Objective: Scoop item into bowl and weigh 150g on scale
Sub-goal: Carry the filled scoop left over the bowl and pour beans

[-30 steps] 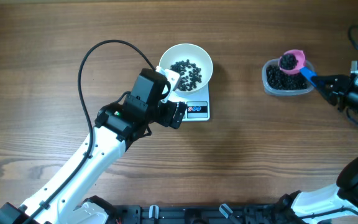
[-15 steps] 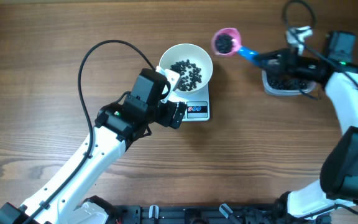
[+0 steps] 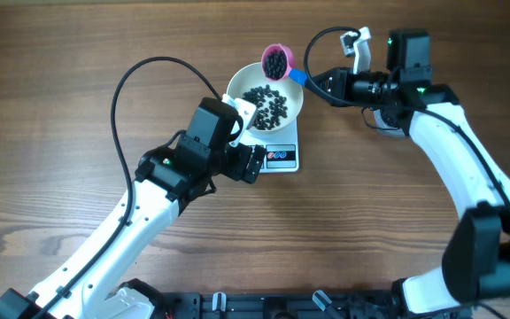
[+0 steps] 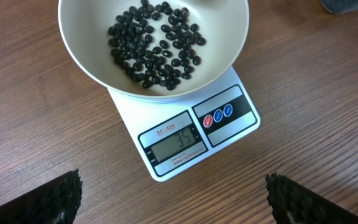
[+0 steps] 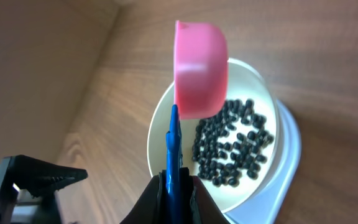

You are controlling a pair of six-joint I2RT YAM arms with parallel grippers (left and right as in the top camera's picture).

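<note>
The right gripper is pinching the blue handle of a pink scoop, which is hanging above the white bowl of black beans.

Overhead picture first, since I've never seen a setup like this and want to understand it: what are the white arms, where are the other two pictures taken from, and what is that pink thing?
These are two robot arms at a wooden table, each ending in a two-finger gripper. The overhead picture looks straight down. The other two come from small cameras on the arms' wrists, so each shows its own fingers. On the table stands a white kitchen scale with a white bowl on it, holding black beads. The scale's display seems to read 35. The left gripper is open and empty, near the scale. The right gripper is shut on the blue handle of a pink scoop, which holds more beads and hangs at the bowl's rim.
</note>
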